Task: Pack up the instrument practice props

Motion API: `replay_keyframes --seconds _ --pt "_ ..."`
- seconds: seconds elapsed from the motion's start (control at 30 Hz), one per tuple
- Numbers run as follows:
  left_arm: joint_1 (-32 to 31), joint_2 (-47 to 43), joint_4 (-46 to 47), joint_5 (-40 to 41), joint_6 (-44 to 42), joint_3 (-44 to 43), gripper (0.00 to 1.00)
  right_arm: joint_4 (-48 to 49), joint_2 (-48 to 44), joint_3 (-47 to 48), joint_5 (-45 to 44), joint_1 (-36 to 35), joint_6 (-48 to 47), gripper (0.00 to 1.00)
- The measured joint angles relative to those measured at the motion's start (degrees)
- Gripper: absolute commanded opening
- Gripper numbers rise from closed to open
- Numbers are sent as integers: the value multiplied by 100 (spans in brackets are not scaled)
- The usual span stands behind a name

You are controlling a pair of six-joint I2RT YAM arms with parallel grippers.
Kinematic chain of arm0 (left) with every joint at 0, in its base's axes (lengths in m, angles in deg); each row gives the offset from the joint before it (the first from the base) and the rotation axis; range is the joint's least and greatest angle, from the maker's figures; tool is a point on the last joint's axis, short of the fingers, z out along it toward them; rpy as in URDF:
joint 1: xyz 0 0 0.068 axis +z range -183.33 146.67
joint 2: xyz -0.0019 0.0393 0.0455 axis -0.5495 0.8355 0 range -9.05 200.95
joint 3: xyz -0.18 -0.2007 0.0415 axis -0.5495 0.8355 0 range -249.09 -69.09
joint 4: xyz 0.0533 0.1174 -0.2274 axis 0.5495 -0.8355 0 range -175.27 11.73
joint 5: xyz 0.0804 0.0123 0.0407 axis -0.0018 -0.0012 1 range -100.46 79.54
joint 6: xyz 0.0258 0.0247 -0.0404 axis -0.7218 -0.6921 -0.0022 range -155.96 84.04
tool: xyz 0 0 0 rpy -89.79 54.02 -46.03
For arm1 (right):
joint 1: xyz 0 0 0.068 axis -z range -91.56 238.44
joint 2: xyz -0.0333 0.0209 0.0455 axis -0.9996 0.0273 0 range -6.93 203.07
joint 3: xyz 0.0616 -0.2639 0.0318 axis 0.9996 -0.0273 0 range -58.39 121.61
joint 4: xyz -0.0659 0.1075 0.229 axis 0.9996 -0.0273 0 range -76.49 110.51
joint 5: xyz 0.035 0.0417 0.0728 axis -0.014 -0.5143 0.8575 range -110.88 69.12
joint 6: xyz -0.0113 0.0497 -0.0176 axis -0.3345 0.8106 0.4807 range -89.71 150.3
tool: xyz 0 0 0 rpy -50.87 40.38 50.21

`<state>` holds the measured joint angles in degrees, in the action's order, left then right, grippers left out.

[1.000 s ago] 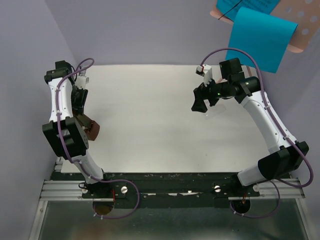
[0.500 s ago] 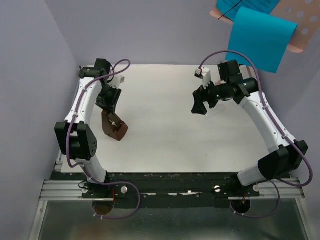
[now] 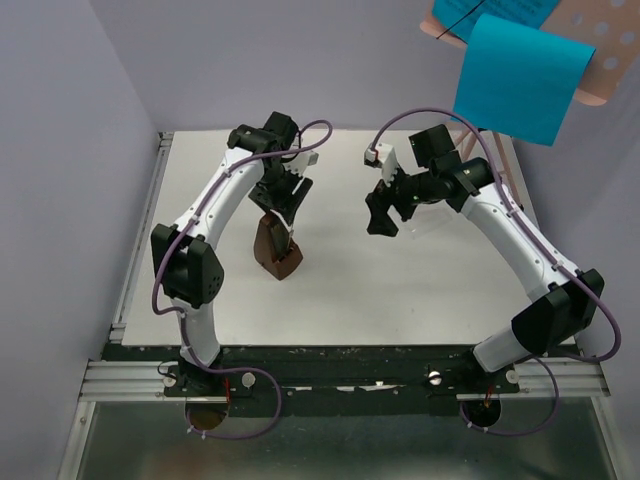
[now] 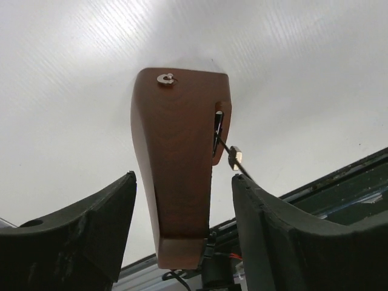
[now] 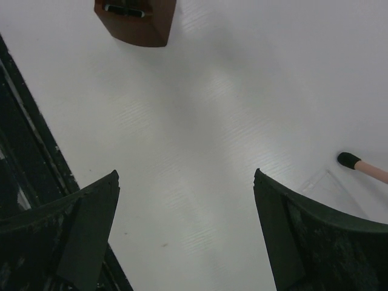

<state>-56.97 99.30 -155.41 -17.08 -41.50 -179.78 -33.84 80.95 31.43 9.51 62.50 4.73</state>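
The dark-brown wedge-shaped metronome block (image 3: pixel 276 250) stands on the table under my opening left gripper (image 3: pixel 282 205), left of the table's middle. In the left wrist view the block (image 4: pixel 179 151) sits between the two black fingers of the left gripper (image 4: pixel 183 179), narrow end toward the camera, with its thin pendulum rod sticking out to the right. My right gripper (image 3: pixel 385 212) is open and empty, just right of the block; its wrist view shows the right gripper (image 5: pixel 185 230) over bare table with the block (image 5: pixel 134 21) at the top edge. The pink perforated music stand (image 3: pixel 603 60) with the bright blue paper sheet (image 3: pixel 520 75) stands at the far right corner.
A pink stand leg with a black foot (image 5: pixel 348 159) rests on the white table (image 3: pixel 330 300) beside my right gripper. A clear flat piece (image 3: pixel 430 222) lies under the right wrist. Lilac walls close the left and back sides. The black rail (image 3: pixel 340 360) runs along the near edge.
My left arm has swung from the table's left edge toward the middle, carrying the brown block with it. My right gripper has shifted slightly left toward it.
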Motion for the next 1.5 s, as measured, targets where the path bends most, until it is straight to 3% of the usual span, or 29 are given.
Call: replay_keyframes --seconds 0.13,0.33,0.47,0.67,0.93,1.17,1.37,1.5 --pt "81 63 -13 -481 63 -363 99 409 -13 -63 -562 -238 212 100" --pt "691 -107 35 -1731 149 -841 99 745 315 481 -876 -824 887 100" --pt "1530 -487 184 -2205 326 -841 99 925 949 1357 -890 -1141 1167 100" --pt "2492 -1119 407 -2251 472 -195 98 1034 1825 2396 -894 -1753 1340 100" --pt "3080 -1626 570 -2190 688 708 98 1126 2354 2542 -984 -2514 1744 100" --pt "3744 -2321 726 -2057 745 973 98 1150 2924 2916 -1777 -2669 2264 99" --pt "3939 -3016 789 -2046 776 1537 98 1200 3364 3316 -2271 -2793 2618 90" --pt "3985 -3165 800 -2046 782 1792 98 1209 3515 3377 -2363 -2813 2721 74"
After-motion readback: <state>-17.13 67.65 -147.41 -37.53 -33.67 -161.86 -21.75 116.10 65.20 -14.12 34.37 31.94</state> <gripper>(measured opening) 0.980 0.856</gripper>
